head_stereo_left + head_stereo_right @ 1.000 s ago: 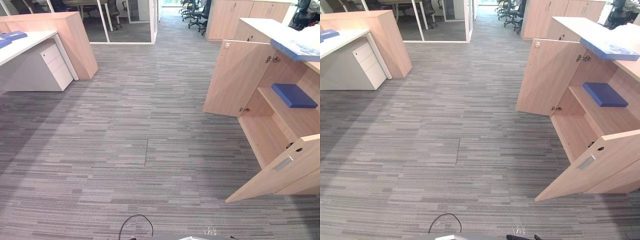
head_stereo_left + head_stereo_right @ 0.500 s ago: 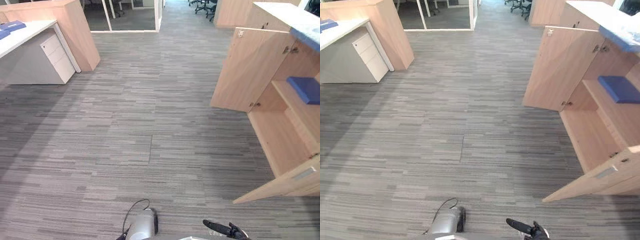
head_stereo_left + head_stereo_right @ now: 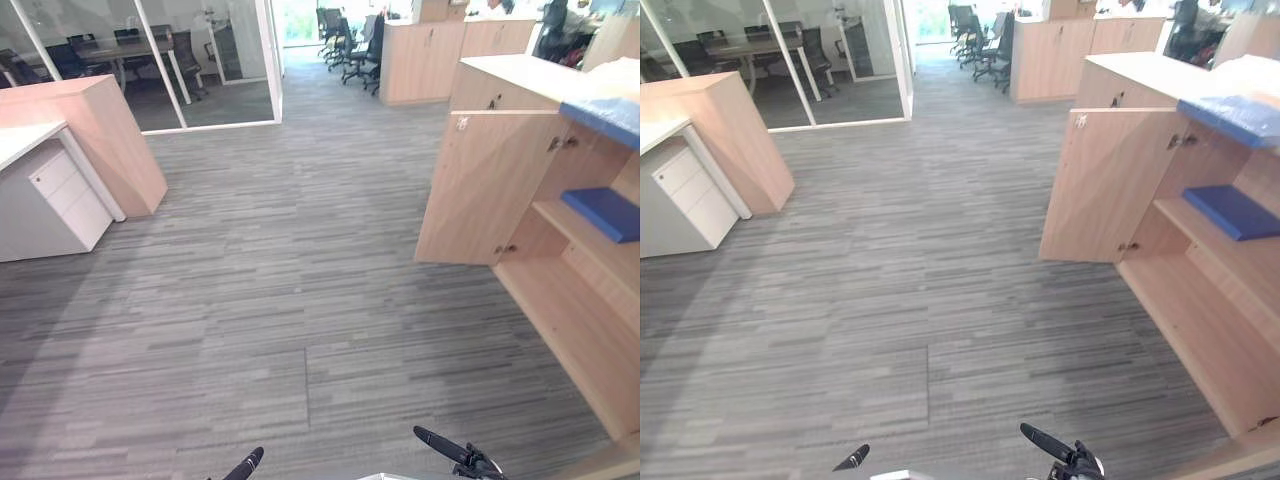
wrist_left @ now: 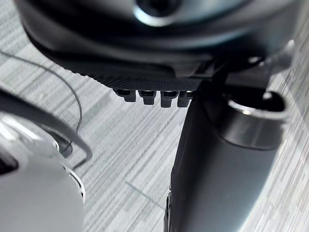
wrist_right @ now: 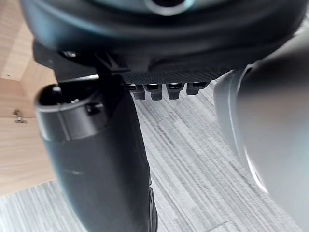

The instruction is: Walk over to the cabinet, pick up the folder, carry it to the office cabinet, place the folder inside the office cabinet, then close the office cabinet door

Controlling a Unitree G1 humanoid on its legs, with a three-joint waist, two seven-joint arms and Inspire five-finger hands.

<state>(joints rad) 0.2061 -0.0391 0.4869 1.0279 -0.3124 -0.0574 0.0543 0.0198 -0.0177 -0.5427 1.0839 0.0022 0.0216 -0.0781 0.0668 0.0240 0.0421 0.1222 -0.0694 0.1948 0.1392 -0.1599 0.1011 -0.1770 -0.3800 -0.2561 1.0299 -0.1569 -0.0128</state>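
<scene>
Since the blue folder (image 3: 603,213) is seen lying on a shelf (image 3: 580,240) inside the office cabinet (image 3: 565,330), the placing is judged done. With the cabinet door (image 3: 480,190) standing wide open, only the closing is left. The left hand (image 3: 245,466) and right hand (image 3: 460,458) are held low, fingers relaxed, nothing gripped.

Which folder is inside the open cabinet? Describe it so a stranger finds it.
On the room's right side stands the light wooden cabinet with its door open. On its inner shelf lies the flat dark blue folder. Unlike the paler mottled blue sheet on the cabinet's top, it is plain and sits inside.
</scene>
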